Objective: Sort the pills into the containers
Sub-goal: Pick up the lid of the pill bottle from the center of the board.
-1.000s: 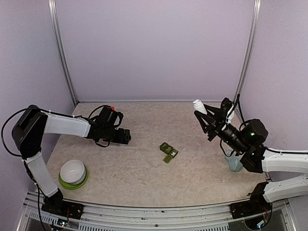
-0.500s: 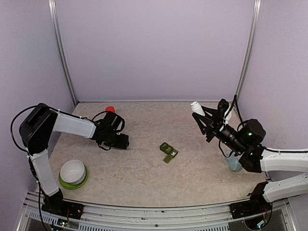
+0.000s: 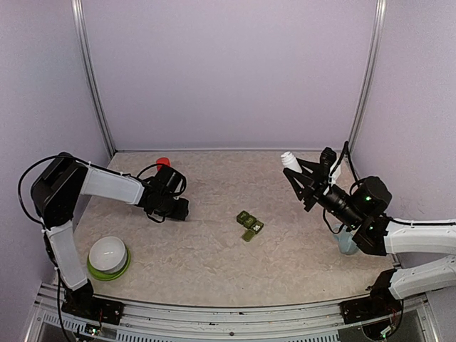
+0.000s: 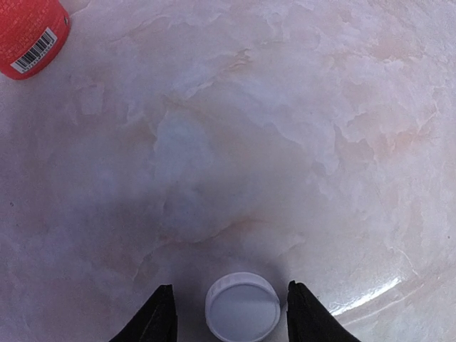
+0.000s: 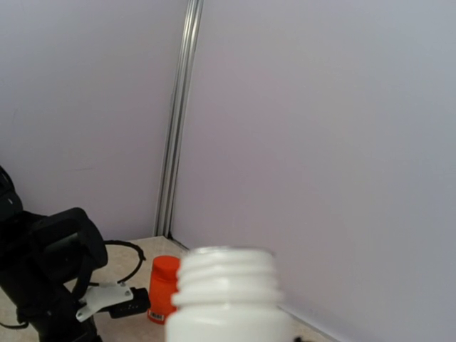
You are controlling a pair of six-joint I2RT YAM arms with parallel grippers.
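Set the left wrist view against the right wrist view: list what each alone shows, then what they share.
Only the left wrist view: a white cap lying on the marbled table, between the fingers of the left end effector, which flank it without clearly touching.
Only the right wrist view: the uncapped white bottle close to the lens with its threaded neck up, the left arm across the table, and a metal post against the wall.
Both: the orange-red bottle, at the top left corner in the first and standing beside the left arm in the second.
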